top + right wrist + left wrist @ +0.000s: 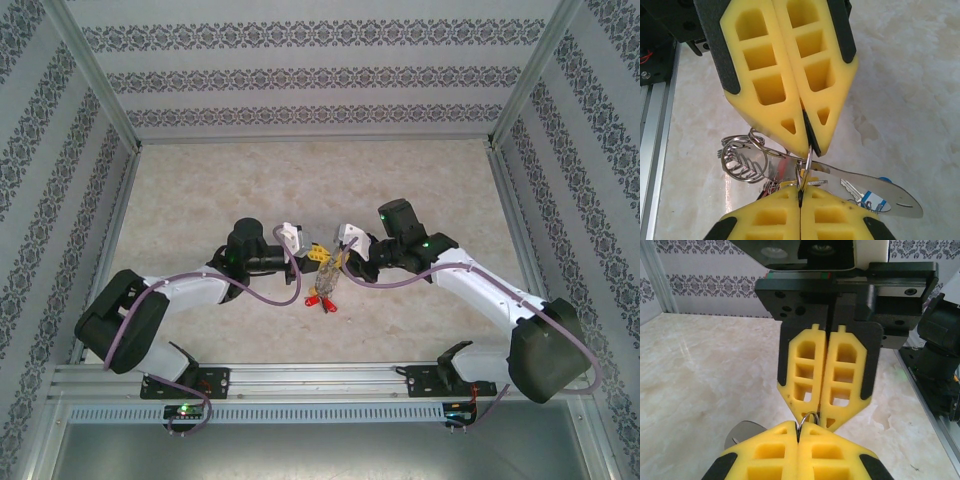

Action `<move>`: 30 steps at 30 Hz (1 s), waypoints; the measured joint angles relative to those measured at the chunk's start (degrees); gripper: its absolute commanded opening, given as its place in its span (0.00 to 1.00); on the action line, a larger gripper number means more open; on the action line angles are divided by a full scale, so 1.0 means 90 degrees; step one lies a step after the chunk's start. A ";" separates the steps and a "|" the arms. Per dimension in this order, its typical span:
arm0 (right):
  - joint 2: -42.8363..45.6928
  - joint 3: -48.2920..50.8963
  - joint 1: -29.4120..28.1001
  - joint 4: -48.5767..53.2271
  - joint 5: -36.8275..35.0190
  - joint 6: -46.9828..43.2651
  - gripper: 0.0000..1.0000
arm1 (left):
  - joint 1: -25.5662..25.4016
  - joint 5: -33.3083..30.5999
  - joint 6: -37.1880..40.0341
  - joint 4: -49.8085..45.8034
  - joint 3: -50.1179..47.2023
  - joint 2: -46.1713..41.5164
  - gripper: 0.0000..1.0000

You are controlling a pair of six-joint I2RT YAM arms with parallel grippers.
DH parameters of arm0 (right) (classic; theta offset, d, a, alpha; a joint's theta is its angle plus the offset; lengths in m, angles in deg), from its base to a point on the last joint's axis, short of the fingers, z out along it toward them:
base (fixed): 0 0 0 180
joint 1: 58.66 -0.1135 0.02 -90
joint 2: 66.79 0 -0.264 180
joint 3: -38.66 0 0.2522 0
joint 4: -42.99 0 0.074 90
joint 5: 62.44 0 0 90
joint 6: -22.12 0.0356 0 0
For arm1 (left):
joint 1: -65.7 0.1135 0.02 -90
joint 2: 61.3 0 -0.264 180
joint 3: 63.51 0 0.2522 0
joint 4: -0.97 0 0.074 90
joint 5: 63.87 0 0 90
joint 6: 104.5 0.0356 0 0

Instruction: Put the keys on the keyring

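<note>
My left gripper and right gripper meet tip to tip above the table's middle. Both are shut on one thin grey metal ring, the keyring, and only a short arc of it shows between the tips. In the left wrist view that arc rises from my left gripper into the right gripper. Under the ring hangs a bunch of keys. One key has a blue and white tag, and a red tag shows behind the ring.
A flat oval grey metal fob and some coiled wire rings hang in the same bunch. The marble-patterned tabletop is walled on three sides. An aluminium rail runs along the near edge.
</note>
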 measured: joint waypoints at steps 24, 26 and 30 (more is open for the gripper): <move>0.0214 0.0313 0.0148 -0.0605 0.0160 0.0131 0.25 | -0.0002 -0.0170 -0.0117 0.0267 -0.0070 0.0039 0.00; 0.0180 0.0313 0.0148 -0.0624 0.0160 0.0131 0.25 | -0.0002 -0.0170 -0.0117 0.0267 -0.0070 0.0053 0.00; 0.0141 0.0313 0.0151 -0.0627 0.0160 0.0131 0.25 | -0.0002 -0.0170 -0.0117 0.0267 -0.0070 0.0092 0.00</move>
